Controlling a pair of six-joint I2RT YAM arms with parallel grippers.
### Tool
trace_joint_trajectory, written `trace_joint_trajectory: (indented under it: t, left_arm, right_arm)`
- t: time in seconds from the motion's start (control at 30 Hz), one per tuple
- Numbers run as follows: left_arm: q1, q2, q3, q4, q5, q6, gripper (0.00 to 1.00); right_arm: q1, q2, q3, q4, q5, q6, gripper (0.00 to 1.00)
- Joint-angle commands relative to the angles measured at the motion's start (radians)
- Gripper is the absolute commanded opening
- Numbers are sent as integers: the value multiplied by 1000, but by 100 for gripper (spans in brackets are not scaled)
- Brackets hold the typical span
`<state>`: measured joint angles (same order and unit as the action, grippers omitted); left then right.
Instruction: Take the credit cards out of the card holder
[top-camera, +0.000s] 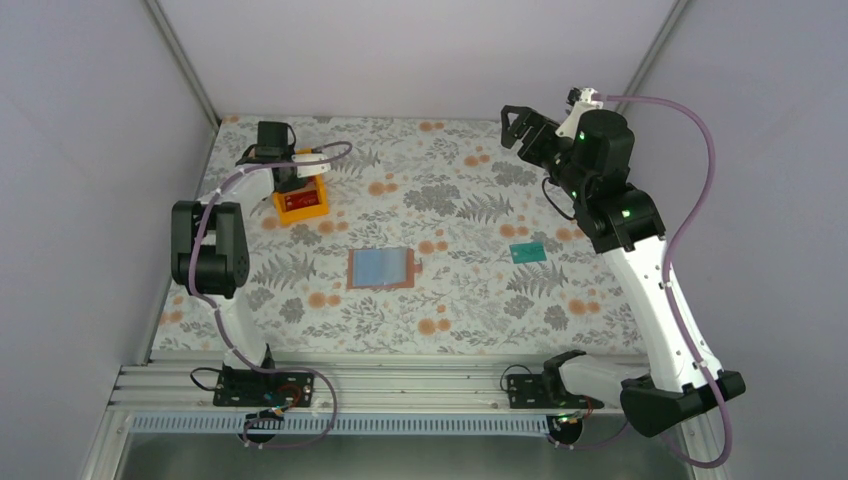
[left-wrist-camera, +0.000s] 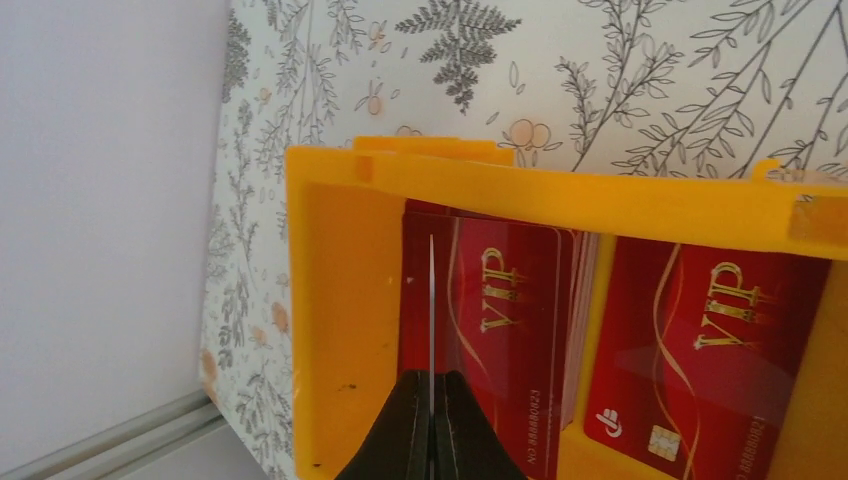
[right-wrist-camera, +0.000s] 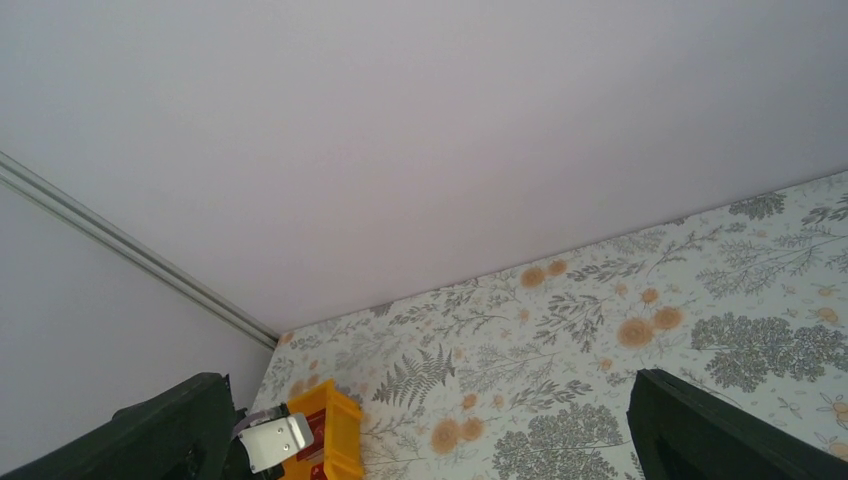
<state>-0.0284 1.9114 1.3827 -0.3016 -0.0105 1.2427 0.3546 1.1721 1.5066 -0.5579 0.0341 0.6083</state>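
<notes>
A thin card (left-wrist-camera: 431, 300), seen edge-on so that its colour cannot be told, is pinched between the closed fingers of the left gripper (left-wrist-camera: 432, 392). It is held over the orange tray (left-wrist-camera: 560, 190), above the compartment where a stack of red VIP cards (left-wrist-camera: 510, 310) is kept. Gripped by so slim a margin, the card could be twisted loose. If released on edge, it might be left leaning on the divider or tipped over the rim.

The right gripper (top-camera: 513, 128) is raised well right of the tray, spread wide and carrying nothing. The card holder (top-camera: 381, 268) lies open, nearer the arm bases and right of the tray, and a teal card (top-camera: 527, 251) lies farther right. Whether any cards remain inside cannot be made out.

The surface (top-camera: 450, 200) is covered in a grey-leaf and orange-bloom print and enclosed by plain pale walls (top-camera: 420, 50).
</notes>
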Motion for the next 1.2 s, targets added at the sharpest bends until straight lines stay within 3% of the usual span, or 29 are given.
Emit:
trace_joint_trajectory:
  t: [0.0, 0.5, 0.63, 0.83, 1.17]
  left_arm:
    - [5, 16, -12, 35, 43, 14, 2]
    - [8, 103, -9, 169, -60, 45, 3]
    - [8, 103, 7, 117, -20, 34, 38]
    - [18, 87, 8, 66, 3, 66, 51]
    - [31, 12, 79, -52, 106, 33, 86]
  right_arm:
    - [-6, 2, 7, 17, 13, -12, 100]
    - [-8, 17, 27, 22, -4, -24, 100]
    - [-7, 20, 32, 18, -4, -27, 100]
    - [-9, 19, 32, 28, -13, -36, 100]
    - [-9, 31, 30, 31, -35, -55, 100]
